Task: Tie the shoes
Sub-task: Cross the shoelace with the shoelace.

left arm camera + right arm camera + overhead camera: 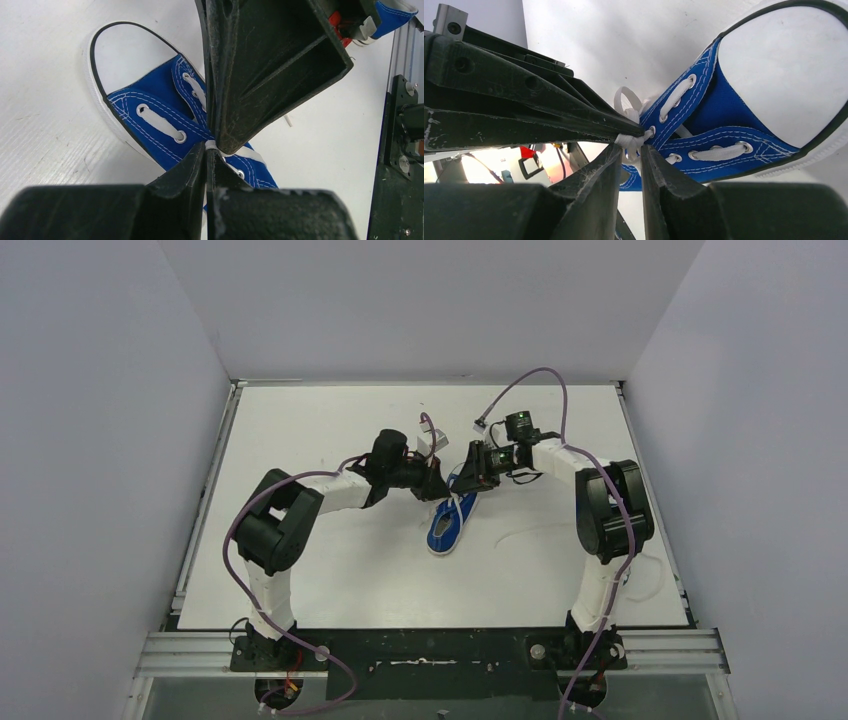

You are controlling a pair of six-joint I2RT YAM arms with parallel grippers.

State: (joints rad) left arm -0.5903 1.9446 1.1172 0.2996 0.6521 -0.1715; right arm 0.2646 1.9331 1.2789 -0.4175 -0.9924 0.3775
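Observation:
One blue canvas shoe (447, 527) with a white toe cap lies in the middle of the table, toe toward the far side. Both grippers meet over its laces at the far end. My left gripper (438, 488) (211, 146) is shut, with the white lace (222, 147) pinched at its tips. My right gripper (470, 478) (633, 146) is part open around a bunched knot of lace (628, 140) beside the top eyelets, a small loop (623, 99) standing above it. The shoe (160, 112) (724, 110) rests flat. A scrap of blue and white (395, 12) at the left wrist view's edge may be the other shoe.
A thin white strand (515, 533) lies on the table to the right of the shoe. Grey walls close in the white table (330, 580) on three sides. A metal rail (400, 47) and the black arm mount (395, 200) run along the near edge.

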